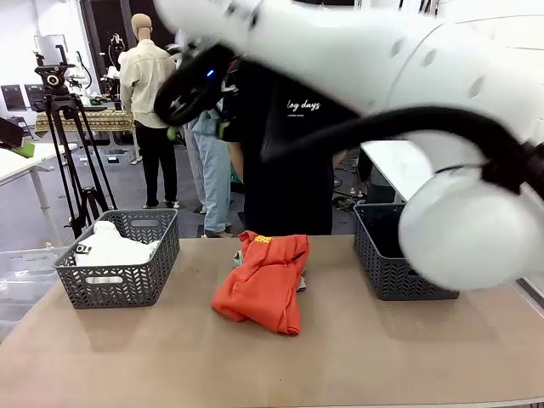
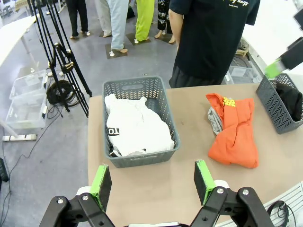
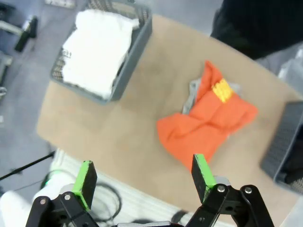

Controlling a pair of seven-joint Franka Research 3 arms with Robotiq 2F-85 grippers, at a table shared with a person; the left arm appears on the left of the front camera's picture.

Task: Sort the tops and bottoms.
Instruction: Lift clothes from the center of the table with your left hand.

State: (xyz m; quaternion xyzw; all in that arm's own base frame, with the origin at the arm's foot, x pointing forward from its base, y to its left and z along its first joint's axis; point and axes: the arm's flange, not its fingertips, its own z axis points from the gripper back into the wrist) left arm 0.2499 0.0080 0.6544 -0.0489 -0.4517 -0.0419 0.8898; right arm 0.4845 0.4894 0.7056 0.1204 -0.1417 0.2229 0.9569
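Brown counter (image 1: 127,357) w/ orange top (image 1: 263,285) crumpled mid-surface, grey top (image 2: 215,120) peeking from under it. White tee (image 1: 115,246) lies in grey basket (image 1: 119,289) left of orange top. Second basket (image 1: 387,268), right of it, holds dark fabric (image 2: 289,99). Left claw (image 2: 152,182) & right claw (image 3: 142,177) both spread wide, empty, high above the orange top's surroundings.

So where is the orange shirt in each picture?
Front view: orange top in the middle of the table.
Left wrist view: orange top right of centre.
Right wrist view: orange top right of centre.
Shared landmark: grey basket holding the white tee, left of it everywhere.
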